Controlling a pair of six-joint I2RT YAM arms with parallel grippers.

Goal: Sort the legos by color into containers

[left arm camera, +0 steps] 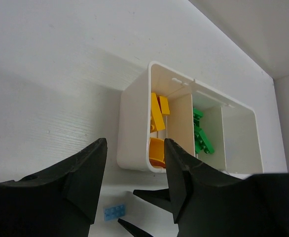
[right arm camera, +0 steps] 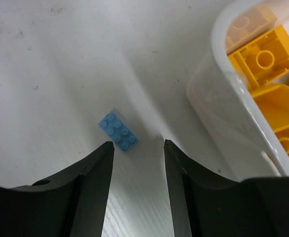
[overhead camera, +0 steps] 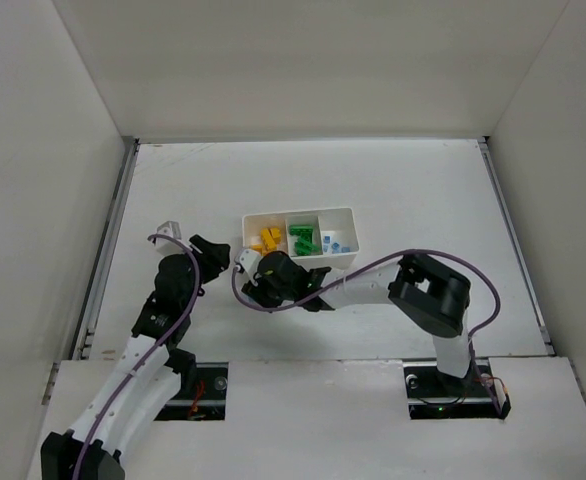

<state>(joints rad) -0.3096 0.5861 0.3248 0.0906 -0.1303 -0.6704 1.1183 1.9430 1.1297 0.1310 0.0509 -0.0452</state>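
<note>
Now the right gripper [right arm camera: 138,148], fingers apart, hovers over a light blue brick [right arm camera: 118,130] nearer the table's near edge. Next, I'd say: centre, then pinch.

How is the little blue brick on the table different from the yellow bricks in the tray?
The blue brick lies on the table, outside the tray; the yellow bricks are piled inside its end compartment. The blue brick is flat, studs up; the yellow bricks look chunkier, some hollow side showing. Both are legos.
</note>
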